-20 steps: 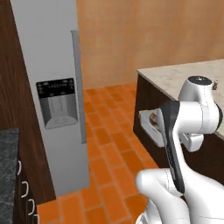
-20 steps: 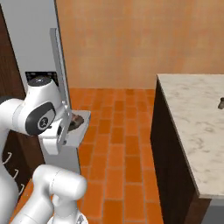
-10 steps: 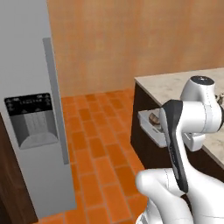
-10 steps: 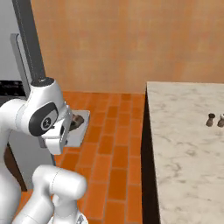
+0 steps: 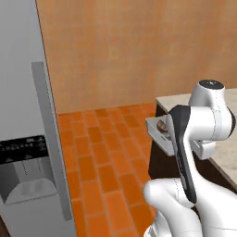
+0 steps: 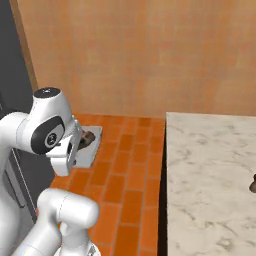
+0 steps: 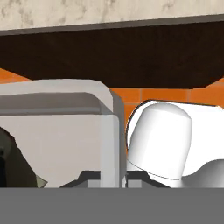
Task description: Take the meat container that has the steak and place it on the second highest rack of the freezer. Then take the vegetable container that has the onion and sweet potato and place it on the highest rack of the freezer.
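- The gripper [image 6: 75,150] is closed nearly all the way on the rim of the meat container [image 6: 90,145] – one shallow white tray, held out level over the brick floor [image 5: 99,162]; in the hand view the container's wall [image 7: 109,131] runs right up between the finger tips
- One steak [image 6: 87,138], a dark lump, lies in the tray; its edge shows at the lower left of the hand view, though blurred there
- The arm is folded tight, forearm upright, wrist bent forward at mid height
- One grey freezer [image 5: 28,139] door with its long handle stands to the left, seemingly closed
- One marble counter [image 6: 210,175] lies to the right – a small dark thing [image 6: 252,184] sits well in from its edge, too cropped to name
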Motion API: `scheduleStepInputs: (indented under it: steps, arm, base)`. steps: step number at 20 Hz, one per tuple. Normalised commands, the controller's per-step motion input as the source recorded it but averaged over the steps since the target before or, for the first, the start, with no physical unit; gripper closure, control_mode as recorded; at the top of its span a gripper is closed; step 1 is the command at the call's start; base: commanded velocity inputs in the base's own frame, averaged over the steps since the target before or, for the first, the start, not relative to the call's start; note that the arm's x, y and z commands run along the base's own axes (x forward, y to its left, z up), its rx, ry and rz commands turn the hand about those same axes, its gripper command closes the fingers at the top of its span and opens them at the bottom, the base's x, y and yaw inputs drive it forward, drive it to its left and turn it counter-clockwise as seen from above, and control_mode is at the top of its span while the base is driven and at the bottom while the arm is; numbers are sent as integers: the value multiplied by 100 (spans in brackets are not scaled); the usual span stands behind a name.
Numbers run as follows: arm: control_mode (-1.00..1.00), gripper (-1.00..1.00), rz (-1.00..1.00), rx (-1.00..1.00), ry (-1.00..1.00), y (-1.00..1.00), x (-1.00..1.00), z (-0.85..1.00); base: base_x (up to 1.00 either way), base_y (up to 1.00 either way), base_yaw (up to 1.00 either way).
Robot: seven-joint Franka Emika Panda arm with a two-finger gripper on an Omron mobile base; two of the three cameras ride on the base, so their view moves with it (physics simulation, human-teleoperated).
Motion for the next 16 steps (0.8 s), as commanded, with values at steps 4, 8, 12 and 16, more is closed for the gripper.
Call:
scheduleStepInputs:
  steps: [4,8,12,16]
  arm:
    - [100,100,0,0,0,0,0,0]
    - [100,100,0,0,0,0,0,0]
    - [100,100,0,0,0,0,0,0]
    - [100,100,0,0,0,0,0,0]
  base:
    - [100,-53,14]
    - [100,-38,15]
    - [100,-20,15]
    - [100,0,16]
